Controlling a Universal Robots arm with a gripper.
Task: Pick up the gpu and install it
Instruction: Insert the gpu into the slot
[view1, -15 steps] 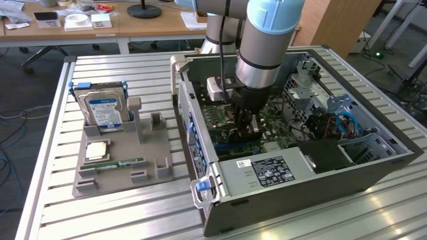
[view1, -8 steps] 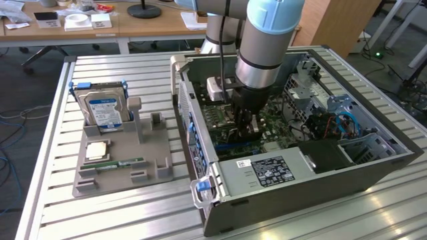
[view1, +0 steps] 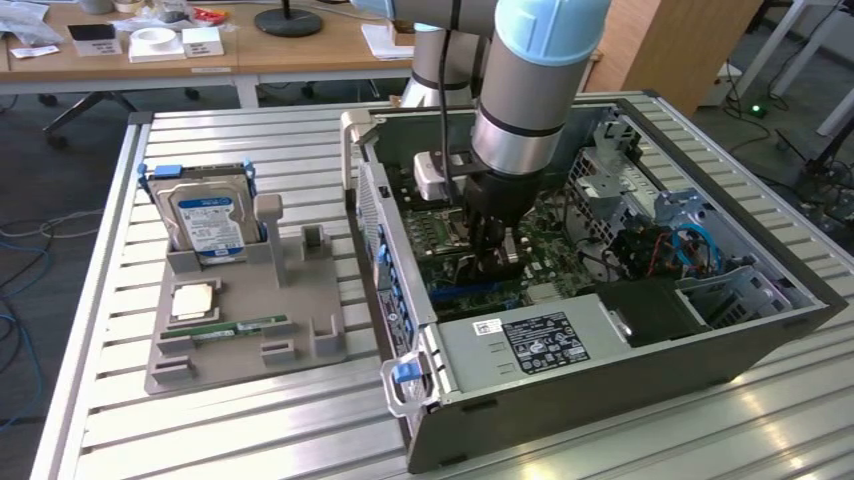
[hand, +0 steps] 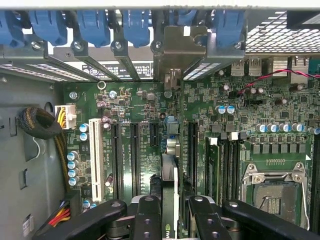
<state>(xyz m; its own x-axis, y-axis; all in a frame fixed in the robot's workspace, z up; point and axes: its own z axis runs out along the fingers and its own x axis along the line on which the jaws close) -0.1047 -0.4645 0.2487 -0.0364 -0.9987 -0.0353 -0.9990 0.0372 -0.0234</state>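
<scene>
Black gripper (hand: 170, 217) fingers (hand: 147, 220) stood clamped on the thin dark gpu card (hand: 169, 195), held edge-on just above the green motherboard's (hand: 250, 115) black slots.

Outside, the gripper (view1: 491, 262) hung inside the open grey computer case (view1: 587, 390). Installation was under way; seating seemingly demanded straight alignment over one slot.

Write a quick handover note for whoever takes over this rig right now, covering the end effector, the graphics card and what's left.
End effector: shut on the thin dark graphics card, held edge-down inside the open grey computer case.
Card: standing over the green motherboard among the black expansion slots; whether it is fully seated cannot be told.
Done: card picked up and brought into the case.
Left: seating, release.
</scene>
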